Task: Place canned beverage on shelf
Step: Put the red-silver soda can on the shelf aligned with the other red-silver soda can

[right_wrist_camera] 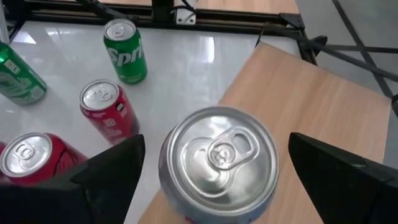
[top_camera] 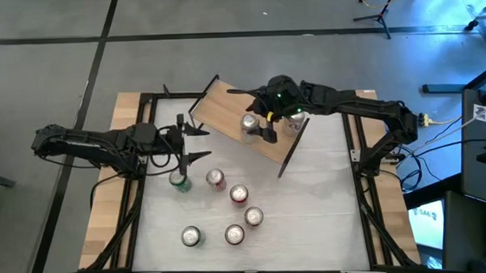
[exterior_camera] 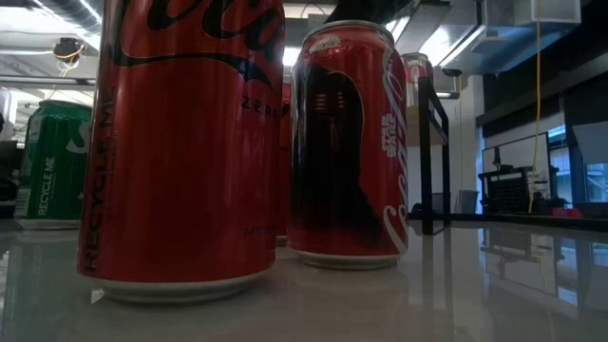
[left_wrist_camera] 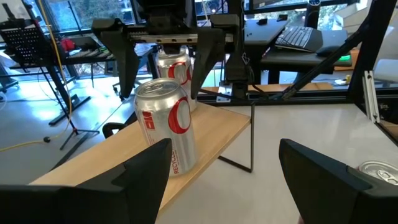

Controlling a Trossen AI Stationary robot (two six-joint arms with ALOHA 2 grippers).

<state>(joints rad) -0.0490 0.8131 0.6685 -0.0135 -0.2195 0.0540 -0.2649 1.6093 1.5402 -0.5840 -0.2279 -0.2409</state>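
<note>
The shelf (top_camera: 222,105), a light-wood board on thin black legs, stands askew at the table's far middle. Two silver cans stand upright on it: one (top_camera: 250,124) near its middle, the other (top_camera: 291,124) partly under my right arm. My right gripper (right_wrist_camera: 216,168) is open above the left can (right_wrist_camera: 217,165), slanting down, one finger on each side with a gap showing at both. My left gripper (top_camera: 201,144) hangs open left of the shelf, pointing level at that can (left_wrist_camera: 166,124), with nothing between its fingers.
Several cans stand on the white tabletop near of the shelf: a green one (top_camera: 179,181), red ones (top_camera: 215,179) (top_camera: 238,193) and more toward the near edge (top_camera: 234,233). A black frame (top_camera: 357,149) borders the table. Open tabletop lies right of the cans (top_camera: 318,207).
</note>
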